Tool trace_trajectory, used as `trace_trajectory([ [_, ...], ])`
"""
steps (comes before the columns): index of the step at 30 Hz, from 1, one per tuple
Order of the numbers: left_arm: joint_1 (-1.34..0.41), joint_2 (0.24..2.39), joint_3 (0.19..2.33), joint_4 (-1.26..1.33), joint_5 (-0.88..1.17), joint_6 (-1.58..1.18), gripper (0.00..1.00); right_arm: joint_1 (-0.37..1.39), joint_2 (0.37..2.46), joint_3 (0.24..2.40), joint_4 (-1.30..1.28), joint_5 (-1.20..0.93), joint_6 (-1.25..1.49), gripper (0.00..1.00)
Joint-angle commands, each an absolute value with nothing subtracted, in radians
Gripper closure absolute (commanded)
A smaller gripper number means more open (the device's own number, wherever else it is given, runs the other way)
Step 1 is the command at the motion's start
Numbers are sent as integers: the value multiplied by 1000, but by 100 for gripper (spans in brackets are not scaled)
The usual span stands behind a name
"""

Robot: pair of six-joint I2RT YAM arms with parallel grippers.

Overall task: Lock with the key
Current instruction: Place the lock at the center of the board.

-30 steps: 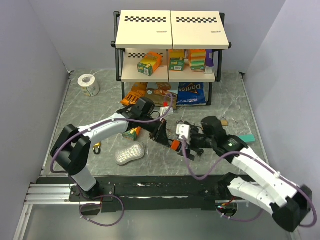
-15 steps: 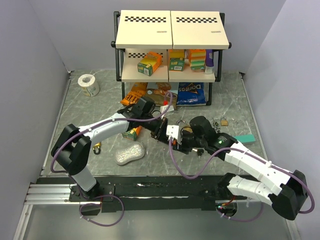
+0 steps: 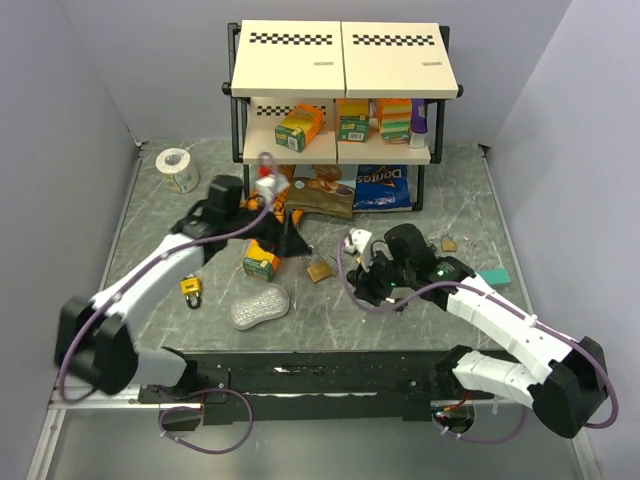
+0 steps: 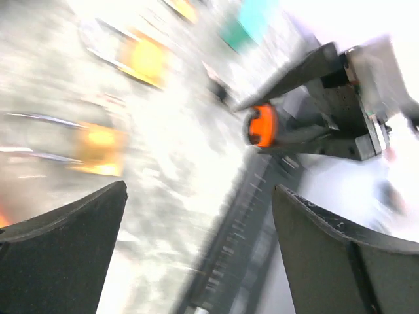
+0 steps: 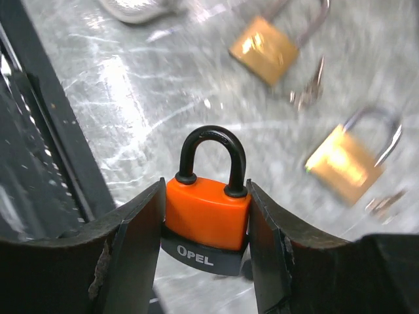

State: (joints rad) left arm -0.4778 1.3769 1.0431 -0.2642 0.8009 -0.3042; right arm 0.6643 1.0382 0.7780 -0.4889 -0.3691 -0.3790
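Between the fingers of the right tool point(image 5: 204, 193), the wrist view shows an orange padlock point(image 5: 207, 210) clamped, shackle seated in its body. Overhead, the arm hides that lock. Left tool point(image 4: 200, 190) stands spread wide, holding nothing, above the surface point(image 3: 330, 310).

Five padlocks were counted for certain: one orange padlock point(image 5: 206, 219), three brass padlocks and one yellow padlock point(image 3: 190, 290). There was one shelf rack point(image 3: 340, 60), with three snack bags point(image 3: 380, 187) beneath it. The table also held one roll of tape point(image 3: 180, 168), one small carton point(image 3: 260, 263), one pale oval pack point(image 3: 259, 306) and one teal block point(image 3: 492, 277).
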Motion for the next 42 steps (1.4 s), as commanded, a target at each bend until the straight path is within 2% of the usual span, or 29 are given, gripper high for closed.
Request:
trace_trajectory([
  [1,-417,1178,996,-272,531,-196,4,594,1074,810,-523,-401,-85,100],
  [5,-374,990,914,-229,329,-196,4,594,1100,798,-545,-333,101,100],
  [8,-370,908,847,-181,168,-209,4,594,1123,778,-546,-309,188,100],
  [10,-368,897,836,-228,112,-192,4,594,1143,759,-542,-215,238,100],
  [15,-359,960,910,-425,110,-118,4,586,1219,744,-514,-164,324,100],
  [23,-281,1025,986,-678,264,113,4,588,1351,755,-529,-98,408,100],
  [28,-203,1104,997,-767,220,182,4,586,1417,753,-517,-72,440,99],
  [29,-160,1123,1012,-794,213,190,3,587,1439,761,-515,-72,451,97],
  [30,-140,1143,1014,-805,203,210,4,588,1453,765,-514,-69,454,91],
  [34,-10,1241,1035,-871,242,308,4,588,1517,795,-534,-34,462,86],
  [35,49,1253,1043,-880,255,325,4,589,1529,804,-538,-31,469,82],
  [36,70,1267,1046,-905,261,362,4,588,1532,805,-541,-31,472,68],
  [38,138,1318,1058,-920,268,388,4,589,1542,811,-555,-22,488,58],
  [39,161,1333,1063,-929,282,411,4,589,1543,811,-558,-21,489,43],
  [40,198,1366,1065,-940,299,413,4,588,1546,815,-567,-25,492,36],
  [42,228,1402,1065,-946,310,410,4,587,1548,819,-574,-29,495,32],
])
